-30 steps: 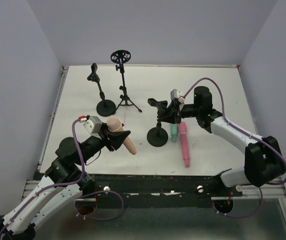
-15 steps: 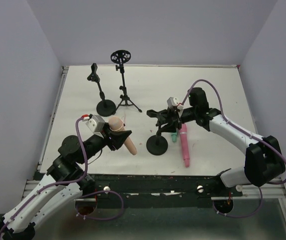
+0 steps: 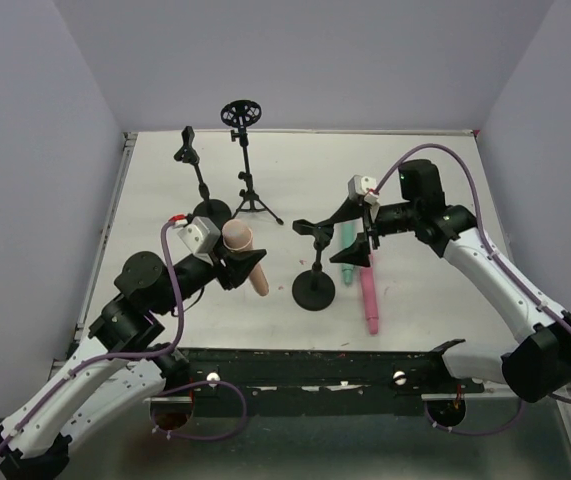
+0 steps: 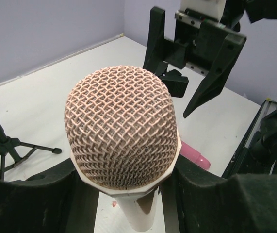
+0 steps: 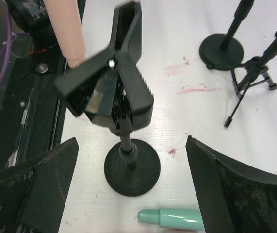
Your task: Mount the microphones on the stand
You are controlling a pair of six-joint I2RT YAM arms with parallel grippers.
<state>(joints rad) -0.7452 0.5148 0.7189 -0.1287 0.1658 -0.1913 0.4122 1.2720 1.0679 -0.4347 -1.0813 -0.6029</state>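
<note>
My left gripper (image 3: 242, 262) is shut on the peach microphone (image 3: 246, 256), just below its mesh head (image 4: 123, 131), and holds it off the table left of the stand. The black stand (image 3: 315, 288) has a round base (image 5: 132, 167) and an empty clip (image 5: 114, 92) on top. My right gripper (image 3: 335, 242) hangs open to the right of the clip, touching nothing, its fingers (image 5: 235, 189) wide on either side of the stand. The teal microphone (image 3: 348, 256) and the pink microphone (image 3: 368, 292) lie on the table right of the base.
At the back left stand a second round-based stand (image 3: 210, 212) with a clip and a tripod stand (image 3: 250, 200) with a ring mount. The table's front edge is a black rail (image 3: 345, 362). Pink smudges (image 5: 196, 90) mark the white tabletop.
My right gripper has opened, let go of the stand's clip and drawn back to the right. The left arm has carried the peach microphone a little up and towards the stand.
</note>
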